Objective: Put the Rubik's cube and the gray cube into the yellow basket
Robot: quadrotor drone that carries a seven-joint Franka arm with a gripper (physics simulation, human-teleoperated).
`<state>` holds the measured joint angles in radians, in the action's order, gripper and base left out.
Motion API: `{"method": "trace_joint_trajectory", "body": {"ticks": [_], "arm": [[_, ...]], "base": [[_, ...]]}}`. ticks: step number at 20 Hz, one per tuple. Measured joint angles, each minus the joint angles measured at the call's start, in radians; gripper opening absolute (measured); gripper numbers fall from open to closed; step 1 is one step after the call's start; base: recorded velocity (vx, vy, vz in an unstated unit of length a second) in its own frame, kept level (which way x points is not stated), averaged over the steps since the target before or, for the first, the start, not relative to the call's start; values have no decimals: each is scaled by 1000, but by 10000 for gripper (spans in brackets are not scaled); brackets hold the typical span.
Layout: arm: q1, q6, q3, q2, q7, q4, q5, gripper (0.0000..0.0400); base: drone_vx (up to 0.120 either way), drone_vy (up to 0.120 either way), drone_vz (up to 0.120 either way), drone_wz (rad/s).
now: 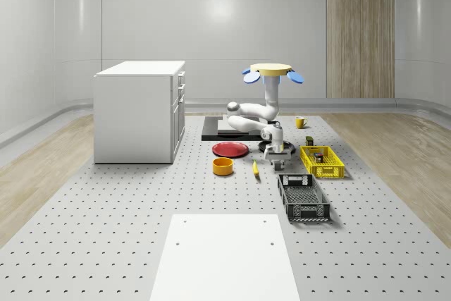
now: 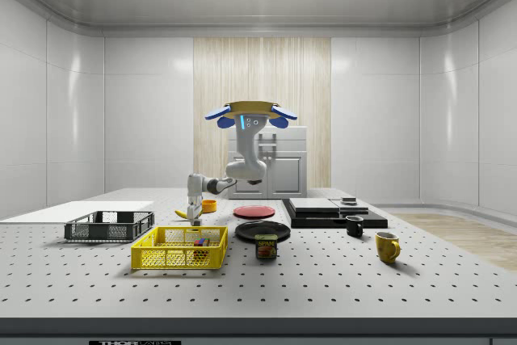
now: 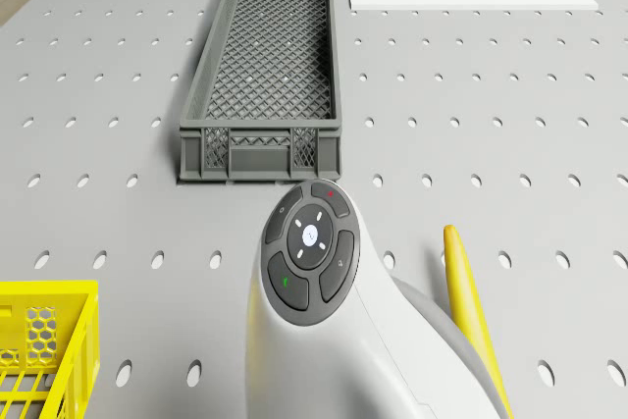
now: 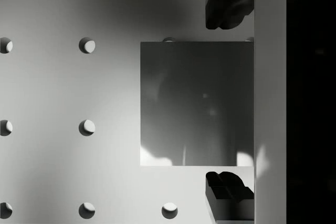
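The gripper [image 4: 229, 100] hangs spread wide straight above the gray cube [image 4: 197, 103], one fingertip [image 4: 228, 6] past each opposite face, with the yellow basket [image 1: 322, 161] just beside.

A plain gray cube [image 4: 197, 103] with a smooth square top face rests on the perforated gray metal table [image 4: 63, 87]. The gripper [image 4: 229, 100] is spread wide, one dark fingertip [image 4: 228, 6] beyond each of two opposite edges of the cube, neither touching it.
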<state>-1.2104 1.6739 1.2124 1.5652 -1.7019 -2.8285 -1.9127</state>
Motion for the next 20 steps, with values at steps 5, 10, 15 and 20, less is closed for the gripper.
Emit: {"method": "trace_joint_trajectory", "body": {"ticks": [5, 10, 15, 20], "arm": [[3, 3, -18, -4, 7, 6, -18, 400], [5, 2, -27, -10, 10, 8, -28, 400], [13, 4, -47, -12, 13, 5, -48, 400], [26, 2, -58, -14, 16, -3, -60, 400]], "base": [[0, 0, 0, 0], [0, 0, 0, 0], [0, 0, 0, 0], [0, 0, 0, 0]]}}
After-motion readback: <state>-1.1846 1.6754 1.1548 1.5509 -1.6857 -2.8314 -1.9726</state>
